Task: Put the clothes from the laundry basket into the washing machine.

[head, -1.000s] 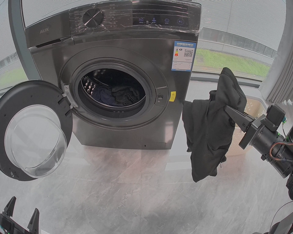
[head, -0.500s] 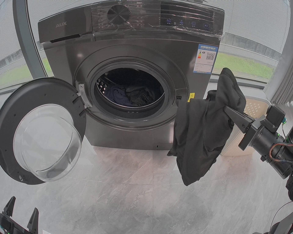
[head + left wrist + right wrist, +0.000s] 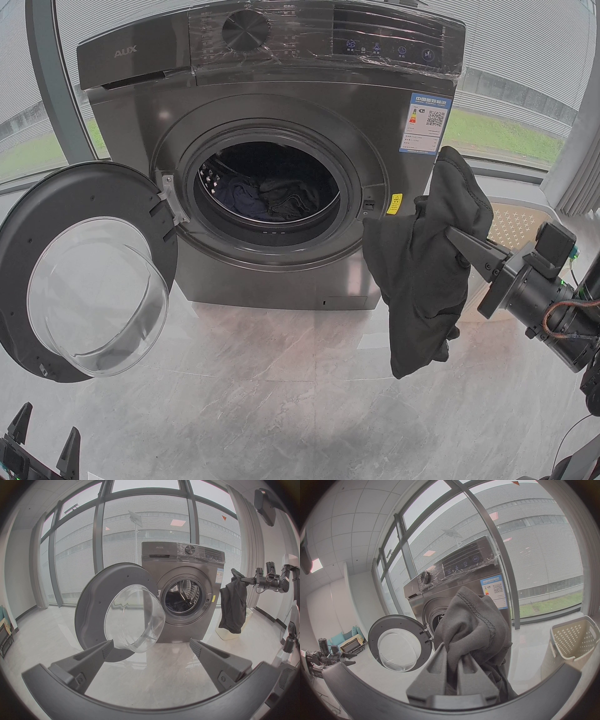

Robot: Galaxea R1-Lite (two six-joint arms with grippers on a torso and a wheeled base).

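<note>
A: What colour is the garment?
B: Plain charcoal black. The washing machine is dark silver-grey.
A: And the laundry basket beside the washing machine?
B: Cream, dotted with holes. The floor is pale marbled grey.

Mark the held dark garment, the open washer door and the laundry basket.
dark grey cloth garment (image 3: pixel 425 275): head view, middle of the hanging fabric.
round grey washer door with clear window (image 3: pixel 87 281): head view, on the window.
cream perforated plastic laundry basket (image 3: pixel 575 638): right wrist view, inner wall.
</note>
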